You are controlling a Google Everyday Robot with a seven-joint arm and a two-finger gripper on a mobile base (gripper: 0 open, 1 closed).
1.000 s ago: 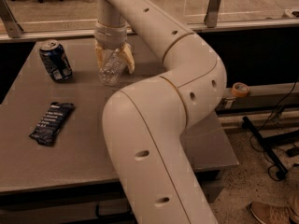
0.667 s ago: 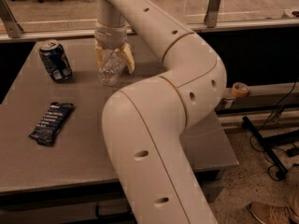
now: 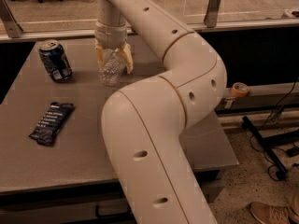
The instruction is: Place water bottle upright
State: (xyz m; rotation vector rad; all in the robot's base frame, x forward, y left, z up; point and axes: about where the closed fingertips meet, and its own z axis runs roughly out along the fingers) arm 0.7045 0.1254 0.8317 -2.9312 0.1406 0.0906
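The water bottle (image 3: 109, 72), clear ribbed plastic, lies on its side at the back of the grey table (image 3: 70, 143). My gripper (image 3: 113, 59) comes down on it from above. One yellowish finger (image 3: 99, 55) is on its left and the other on its right, both still open around it. The bottle's cap is hidden inside the gripper.
A blue soda can (image 3: 55, 60) stands upright to the left of the bottle. A dark snack packet (image 3: 52, 122) lies flat at the table's left front. My white arm (image 3: 154, 125) crosses the right half of the table. A railing runs behind the table.
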